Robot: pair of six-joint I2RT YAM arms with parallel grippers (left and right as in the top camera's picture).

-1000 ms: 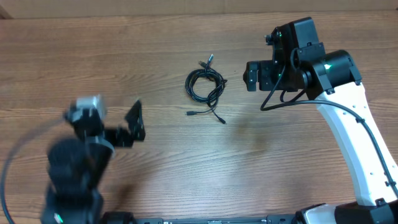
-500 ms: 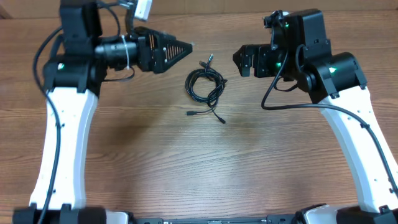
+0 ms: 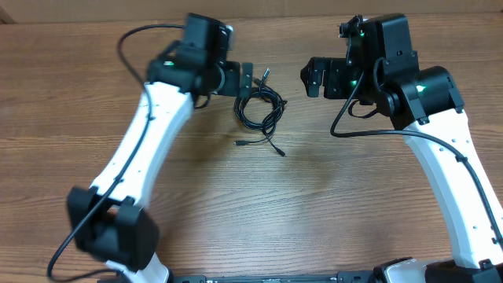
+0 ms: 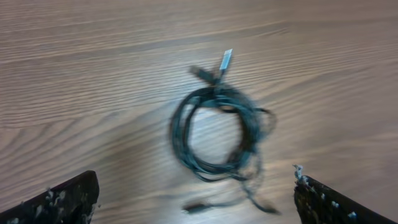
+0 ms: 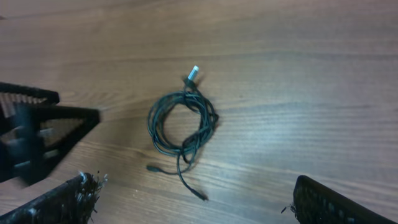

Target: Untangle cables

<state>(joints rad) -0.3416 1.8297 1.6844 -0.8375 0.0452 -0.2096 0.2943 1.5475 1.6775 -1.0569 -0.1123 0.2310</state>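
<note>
My left gripper (image 3: 245, 80) and right gripper (image 3: 312, 77) are both spread wide. My right wrist camera shows the left one near the cables (image 5: 181, 127).

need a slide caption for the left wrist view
Left gripper with fingers spread, framing the coiled black cables on the wooden table.

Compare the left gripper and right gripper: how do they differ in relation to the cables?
The left gripper overlaps the upper-left edge of the cables in the overhead view; the right gripper stands apart, off to their right. The left gripper points rightward, the right gripper leftward. Both are open, holding nothing.
</note>
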